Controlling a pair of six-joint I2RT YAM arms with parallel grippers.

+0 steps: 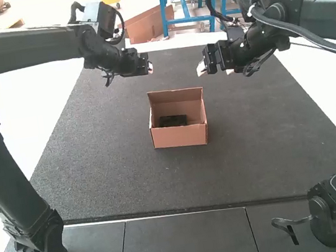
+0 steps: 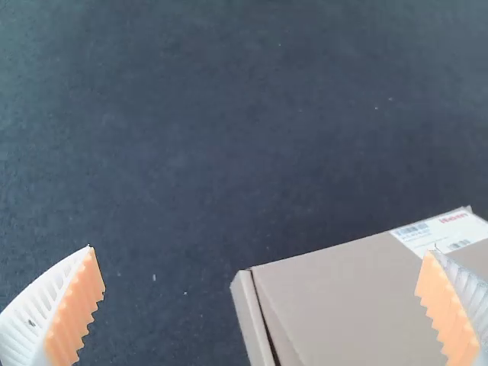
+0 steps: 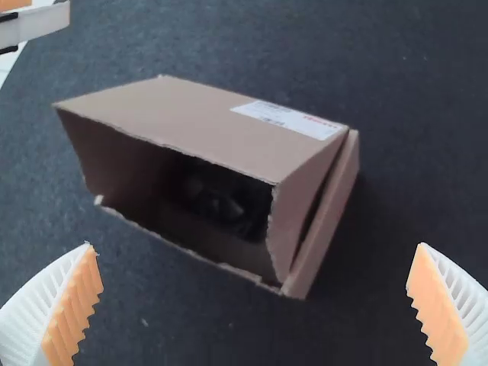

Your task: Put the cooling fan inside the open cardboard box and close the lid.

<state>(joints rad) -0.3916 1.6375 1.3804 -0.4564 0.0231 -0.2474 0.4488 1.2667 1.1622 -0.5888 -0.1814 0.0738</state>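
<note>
The cooling fan (image 3: pixel 217 200) lies dark in the bottom of the cardboard box (image 1: pixel 179 134), below and between my 2 grippers, so I judge only the lid (image 1: pixel 175 97) is left to do. It stands upright along the box's far side, just beneath my fingertips. It looks light, thin and stiff but easy to crease, and the box may slide on the mat (image 1: pixel 98 161). I would push its top edge rather than pinch. My left gripper (image 1: pixel 145 64) and right gripper (image 1: pixel 202 66) both hang wide open, holding nothing.
</note>
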